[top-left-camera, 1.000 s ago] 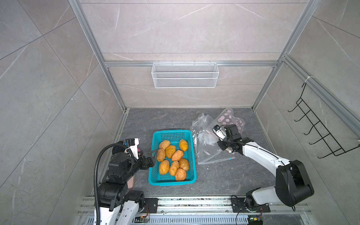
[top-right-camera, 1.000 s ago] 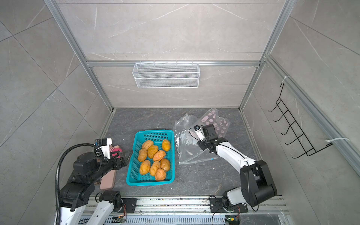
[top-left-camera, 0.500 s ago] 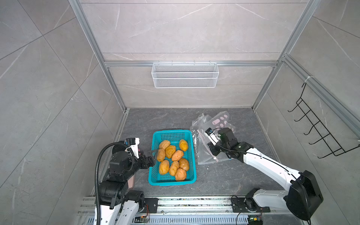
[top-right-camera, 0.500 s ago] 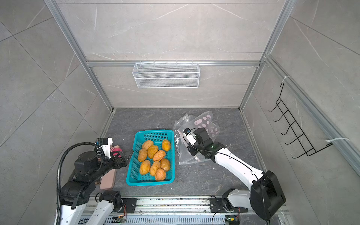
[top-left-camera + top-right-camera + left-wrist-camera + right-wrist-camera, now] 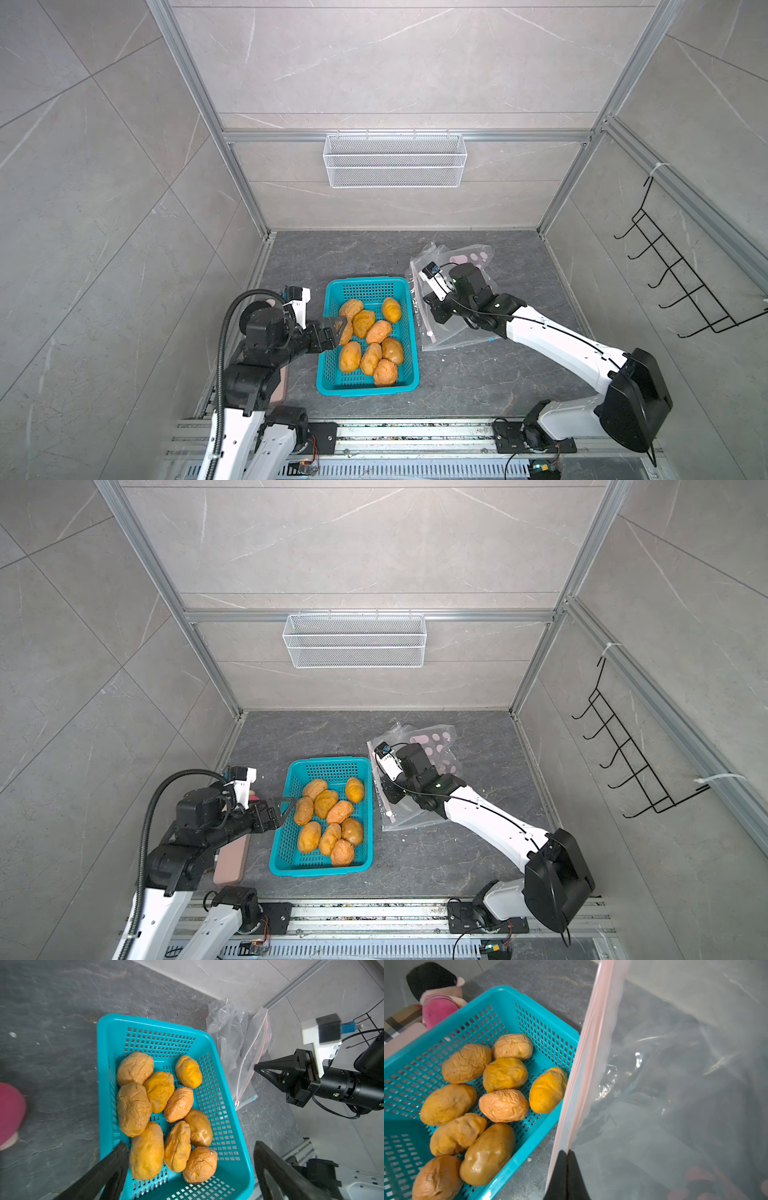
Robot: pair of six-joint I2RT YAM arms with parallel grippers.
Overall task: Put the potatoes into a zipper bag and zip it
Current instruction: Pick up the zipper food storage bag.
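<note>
Early in task: nothing bagged, nothing zipped. Directly under and ahead of left claw [image 5: 190,1146]: all nine wrinkled orange-tan oval potatoes [image 5: 159,1091], piled in teal perforated plastic basket [image 5: 149,1021] on dark grey stone counter [image 5: 457,382]. Left to do: pick each potato, load into bag, zip shut. Left claw spread wide, holding nothing, poised over basket's edge; contact with nearest potato unclear. Right claw [image 5: 256,1068] clenched, pinching pink zip edge of clear plastic zipper bag [image 5: 675,1084], that edge held raised off counter, rest of bag slack behind claw. Basket just beside right claw. Bag mouth open or sealed: cannot tell.
</note>
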